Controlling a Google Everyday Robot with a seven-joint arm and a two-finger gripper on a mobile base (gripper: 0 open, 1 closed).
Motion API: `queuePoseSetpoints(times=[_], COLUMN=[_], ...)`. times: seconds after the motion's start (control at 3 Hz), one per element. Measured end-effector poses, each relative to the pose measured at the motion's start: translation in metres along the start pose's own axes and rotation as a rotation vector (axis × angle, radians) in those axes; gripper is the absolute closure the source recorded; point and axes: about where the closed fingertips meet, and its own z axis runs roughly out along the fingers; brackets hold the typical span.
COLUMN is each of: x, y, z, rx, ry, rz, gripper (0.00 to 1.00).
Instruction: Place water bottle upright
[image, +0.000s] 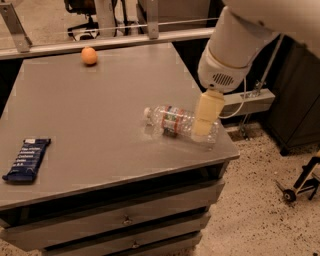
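The water bottle (175, 121) lay on its side on the grey table (100, 110), close to the table's front right corner, white cap pointing toward the table's middle and base toward its right edge. The gripper (205, 120) hung from the white arm at that same right edge, in front of the bottle's base end; whether it was wide, narrow or holding anything could not be told. An orange ball (89, 55) sat at the table's back edge, and a dark blue snack bar (27, 159) lay near its front left corner.
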Motion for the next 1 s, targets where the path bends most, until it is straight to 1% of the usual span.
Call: queuePoseSetpoints(times=[0.33, 1.0], x=[-0.018, -0.046], y=[-0.007, -0.011], z=[0.032, 0.072], rx=[-0.027, -0.106], ry=[-0.010, -0.044], rz=[0.012, 0.054], gripper=[0.00, 0.01])
